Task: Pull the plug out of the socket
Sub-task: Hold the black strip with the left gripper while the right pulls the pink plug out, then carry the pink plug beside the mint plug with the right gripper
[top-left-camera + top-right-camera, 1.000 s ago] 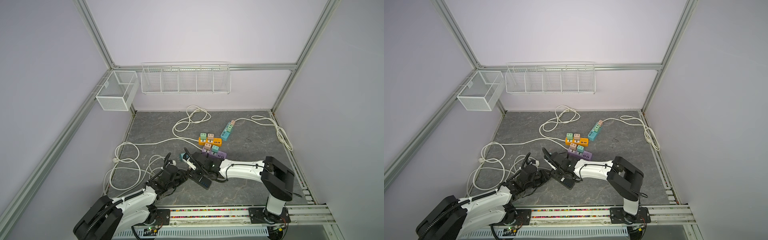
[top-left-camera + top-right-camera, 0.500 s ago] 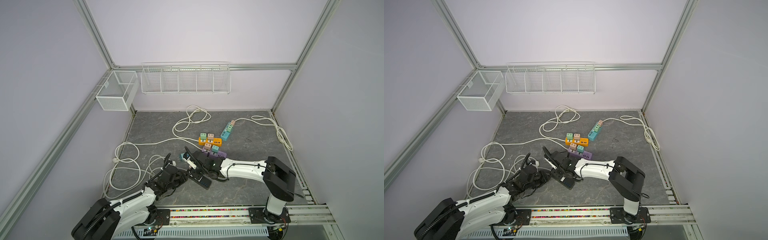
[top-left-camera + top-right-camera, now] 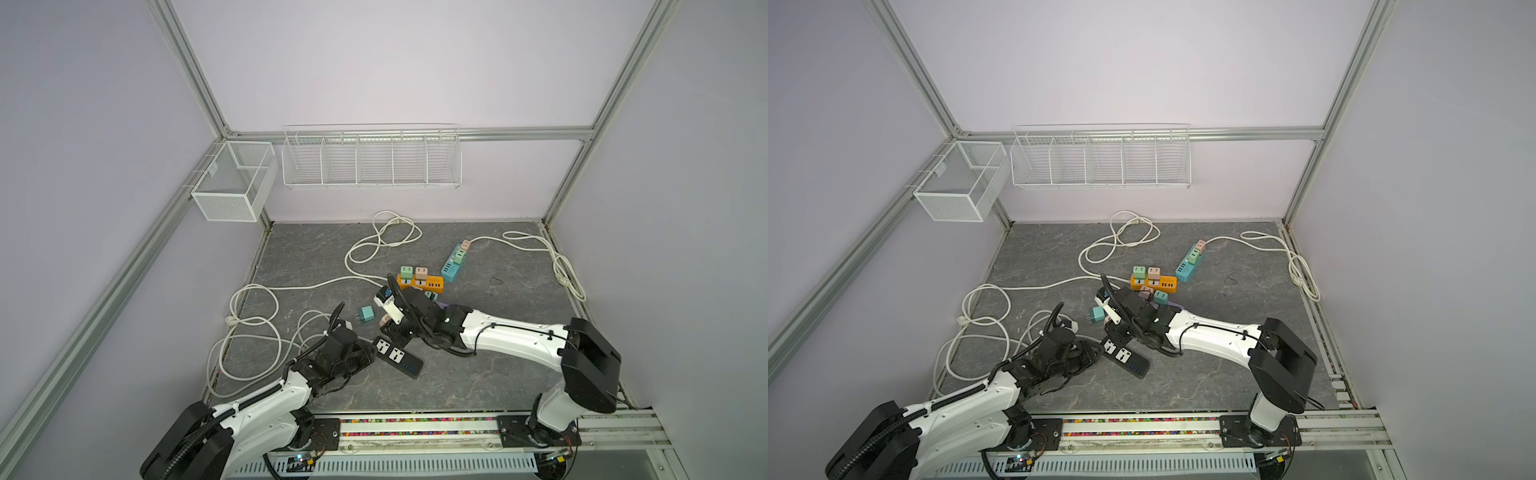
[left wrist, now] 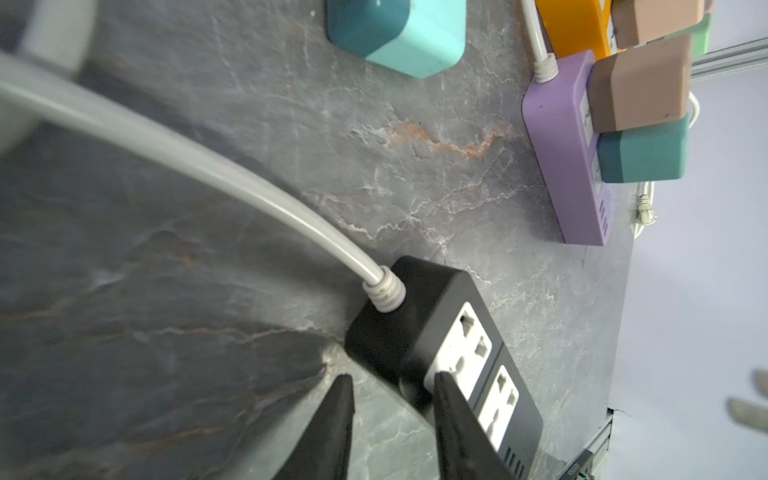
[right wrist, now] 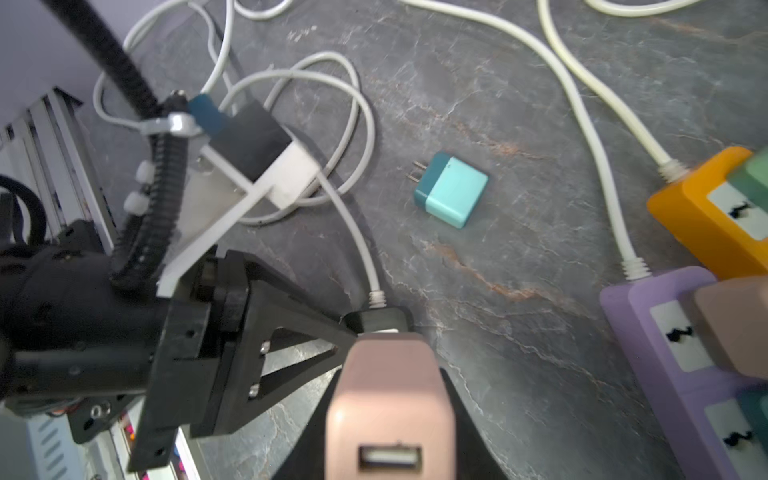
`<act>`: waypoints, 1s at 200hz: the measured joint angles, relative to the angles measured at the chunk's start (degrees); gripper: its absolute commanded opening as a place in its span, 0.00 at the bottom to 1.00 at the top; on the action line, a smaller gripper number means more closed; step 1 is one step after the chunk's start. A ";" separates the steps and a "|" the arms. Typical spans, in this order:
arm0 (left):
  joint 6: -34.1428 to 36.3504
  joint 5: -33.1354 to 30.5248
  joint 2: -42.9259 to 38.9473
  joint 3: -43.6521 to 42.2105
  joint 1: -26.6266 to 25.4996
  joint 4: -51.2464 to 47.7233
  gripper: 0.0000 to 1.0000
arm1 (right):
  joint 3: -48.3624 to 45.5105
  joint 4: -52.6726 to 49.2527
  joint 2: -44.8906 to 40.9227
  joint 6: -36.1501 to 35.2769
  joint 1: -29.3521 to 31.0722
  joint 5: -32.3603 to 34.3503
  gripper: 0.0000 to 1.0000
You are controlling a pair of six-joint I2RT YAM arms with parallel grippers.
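Note:
A black power strip [image 3: 399, 358] lies flat near the front, and both white sockets [image 4: 465, 345] on its face are bare. My right gripper [image 5: 388, 415] is shut on a pink plug [image 5: 388, 374] and holds it just above the strip's cable end; the plug's prongs are hidden. In both top views the pink plug [image 3: 385, 320] [image 3: 1108, 319] hangs clear of the strip [image 3: 1126, 356]. My left gripper [image 4: 390, 382] stands a little open at the strip's cable end. One of its fingertips [image 4: 446, 390] lies on the socket face, the other over the table.
A loose teal plug [image 3: 366, 313] lies behind the black strip. Purple [image 4: 561, 166], orange [image 3: 419, 283] and blue [image 3: 453, 266] strips with plugs sit behind it. White cables [image 3: 249, 328] loop at the left and back. Wire baskets [image 3: 370, 158] hang on the walls.
My right gripper has risen and drawn back a little from the black strip with the pink plug in it. The left gripper has stayed at the strip's end.

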 measured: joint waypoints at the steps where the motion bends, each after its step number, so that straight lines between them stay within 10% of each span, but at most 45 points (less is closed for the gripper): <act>1: -0.02 -0.04 -0.11 0.07 0.00 -0.15 0.35 | -0.02 0.04 -0.04 0.22 -0.15 -0.13 0.17; 200: 9.44 -10.40 -16.94 13.35 3.04 -25.90 0.40 | 0.15 17.44 16.52 24.98 -3.65 -0.20 0.16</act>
